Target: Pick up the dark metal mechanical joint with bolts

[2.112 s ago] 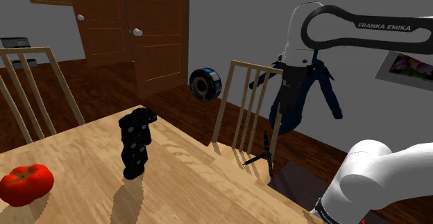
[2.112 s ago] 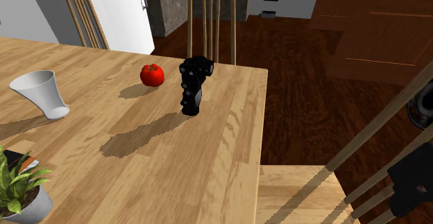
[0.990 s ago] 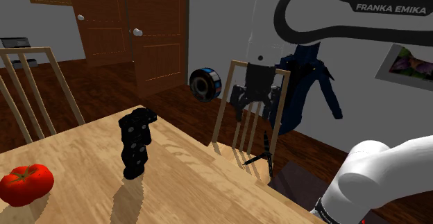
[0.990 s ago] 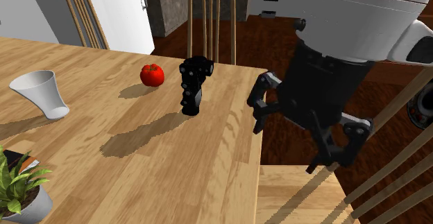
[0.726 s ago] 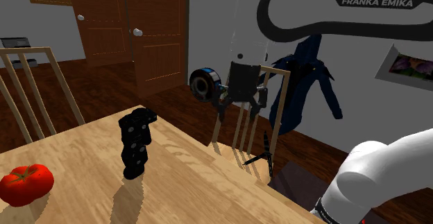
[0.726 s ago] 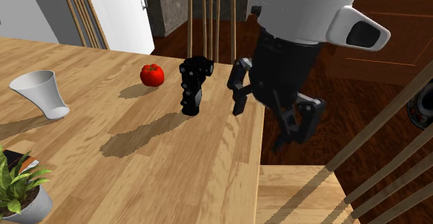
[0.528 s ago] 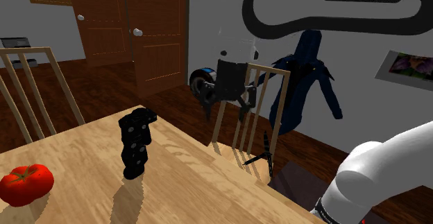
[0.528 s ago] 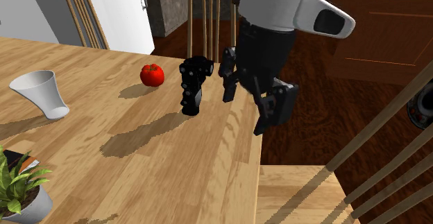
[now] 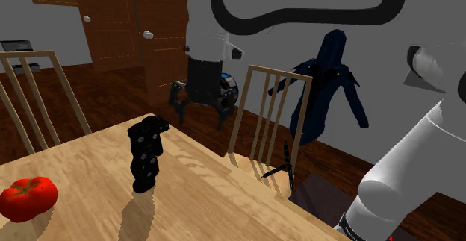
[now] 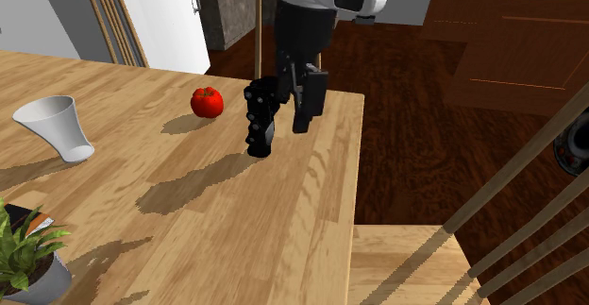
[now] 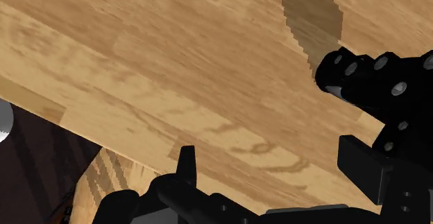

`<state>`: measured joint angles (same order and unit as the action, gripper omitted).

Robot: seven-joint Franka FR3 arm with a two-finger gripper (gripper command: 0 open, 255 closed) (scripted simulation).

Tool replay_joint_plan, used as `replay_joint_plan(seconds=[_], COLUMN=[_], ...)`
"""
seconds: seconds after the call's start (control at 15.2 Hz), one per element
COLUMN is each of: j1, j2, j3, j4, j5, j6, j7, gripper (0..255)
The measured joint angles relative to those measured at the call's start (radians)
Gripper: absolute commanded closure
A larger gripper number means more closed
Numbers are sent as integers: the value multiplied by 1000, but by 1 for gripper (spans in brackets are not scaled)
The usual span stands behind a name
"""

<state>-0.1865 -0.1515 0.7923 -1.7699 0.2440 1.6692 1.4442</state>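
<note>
A broad wooden table [image 9: 209, 202] with a pale, streaked grain spreads across the scene, set on a dark wood floor. A white robot arm [image 9: 205, 23] with dark joints curves over it from the stand and points down near the table's far edge. In the shoulder view a brown panelled door [image 9: 172, 30] stands behind it, and a slatted wooden chair [image 9: 269, 113] is drawn up to the table edge on the right.

In the second exterior view a white cup [image 10: 57, 126] leans on the table [image 10: 189, 237] at the left. A red tomato [image 10: 208, 101] sits further along, near the far edge.

The black mechanical joint [image 10: 261, 114], studded with round bolt heads, stands upright on the table, just to the right of the tomato and close to the table's right edge. In the shoulder view the joint [image 9: 145, 154] rises near the table's far corner, with the tomato [image 9: 28, 197] well apart at lower left.

The black gripper [image 9: 200, 113] hangs above and to the right of the joint in the shoulder view. In the second exterior view the gripper [image 10: 295, 100] is just beside the joint's upper part. Its two fingers are spread wide and clasp nothing. In the wrist view the gripper [image 11: 274, 164] looks down on the table [image 11: 173, 63], and the joint [image 11: 388, 84] lies next to one finger, outside the gap.
</note>
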Motion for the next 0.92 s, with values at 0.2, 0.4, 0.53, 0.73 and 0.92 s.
replay_joint_plan(seconds=[0.2, 0.4, 0.53, 0.73, 0.92], j1=[15, 103, 182, 215, 198], j2=[187, 382, 490, 539, 529], j3=[72, 87, 68, 52, 51], j4=[146, 331, 464, 487, 433], j5=[-140, -298, -383, -419, -412], j6=[6, -34, -79, -63, -18], j7=[201, 394, 497, 539, 535], gripper=[0, 0, 0, 0, 0])
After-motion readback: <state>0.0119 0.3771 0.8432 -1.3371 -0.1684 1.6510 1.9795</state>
